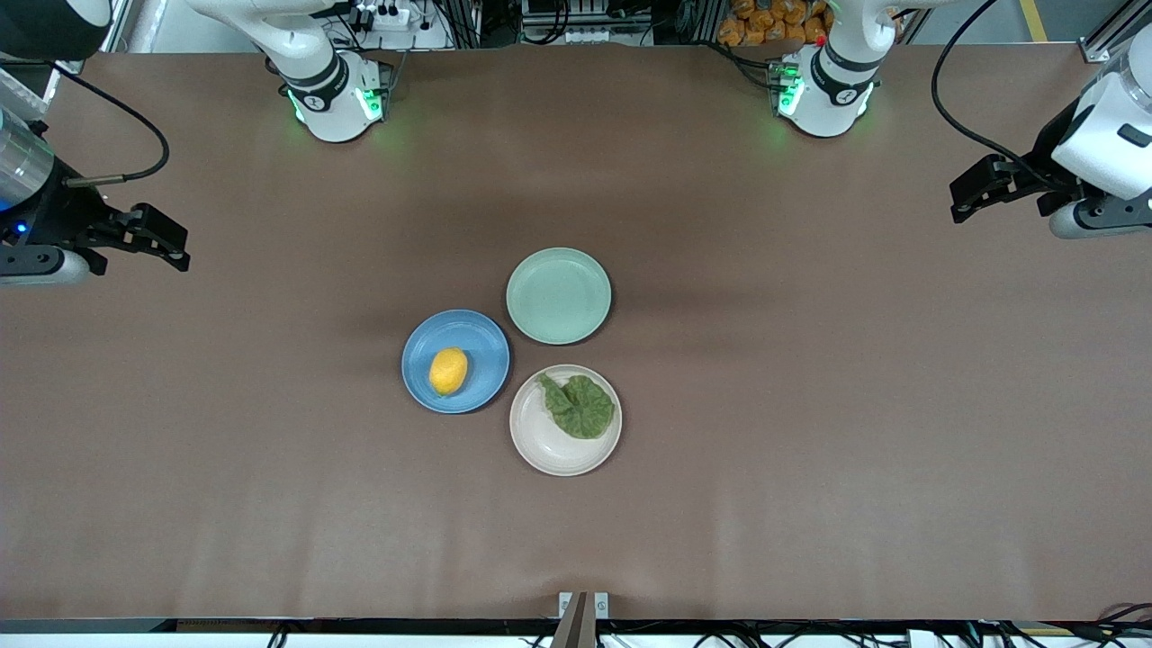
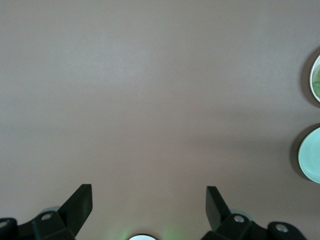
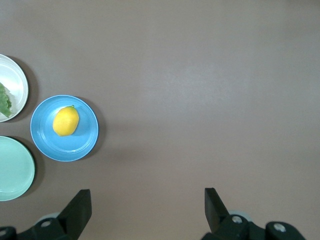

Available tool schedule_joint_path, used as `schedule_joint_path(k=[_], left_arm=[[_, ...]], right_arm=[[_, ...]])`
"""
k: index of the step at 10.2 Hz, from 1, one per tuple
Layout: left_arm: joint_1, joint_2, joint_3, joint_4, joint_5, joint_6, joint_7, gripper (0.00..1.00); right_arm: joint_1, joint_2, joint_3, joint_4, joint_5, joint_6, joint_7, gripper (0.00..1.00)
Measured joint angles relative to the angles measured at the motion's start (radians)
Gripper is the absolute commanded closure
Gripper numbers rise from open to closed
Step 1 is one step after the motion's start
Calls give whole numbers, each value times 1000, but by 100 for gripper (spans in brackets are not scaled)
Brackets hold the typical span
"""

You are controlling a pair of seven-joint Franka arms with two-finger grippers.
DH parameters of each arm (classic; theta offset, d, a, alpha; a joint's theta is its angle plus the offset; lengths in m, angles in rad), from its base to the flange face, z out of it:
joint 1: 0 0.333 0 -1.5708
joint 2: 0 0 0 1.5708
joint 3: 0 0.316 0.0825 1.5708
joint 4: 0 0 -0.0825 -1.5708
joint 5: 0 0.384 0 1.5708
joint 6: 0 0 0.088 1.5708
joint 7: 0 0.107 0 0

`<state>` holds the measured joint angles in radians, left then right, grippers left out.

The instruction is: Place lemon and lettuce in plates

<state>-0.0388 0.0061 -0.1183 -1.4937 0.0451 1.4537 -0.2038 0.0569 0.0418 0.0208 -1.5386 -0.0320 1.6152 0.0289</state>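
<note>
The lemon lies in the blue plate at mid-table; both also show in the right wrist view, the lemon in the blue plate. The lettuce lies in the cream-white plate, nearer the front camera. In the right wrist view a bit of the lettuce shows in that plate; the left wrist view shows the plate's edge. My right gripper is open and empty over the table's right-arm end. My left gripper is open and empty over the left-arm end.
A pale mint-green plate stands empty beside the other two, farther from the front camera; it also shows in the right wrist view and the left wrist view. The brown table spreads bare around the plates.
</note>
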Motion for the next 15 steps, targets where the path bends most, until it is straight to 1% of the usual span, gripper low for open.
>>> schedule_joint_path(k=[5, 8, 13, 15], left_arm=[[24, 0, 6, 7, -1, 1, 6, 0], [90, 2, 10, 5, -75, 1, 49, 0], [96, 4, 8, -3, -78, 1, 52, 0], [94, 6, 6, -6, -47, 3, 55, 0]], right_arm=[[2, 0, 1, 0, 0, -2, -1, 0], [3, 0, 1, 0, 0, -5, -1, 0], [4, 0, -1, 0, 0, -9, -1, 0], [4, 0, -1, 0, 0, -10, -1, 0]])
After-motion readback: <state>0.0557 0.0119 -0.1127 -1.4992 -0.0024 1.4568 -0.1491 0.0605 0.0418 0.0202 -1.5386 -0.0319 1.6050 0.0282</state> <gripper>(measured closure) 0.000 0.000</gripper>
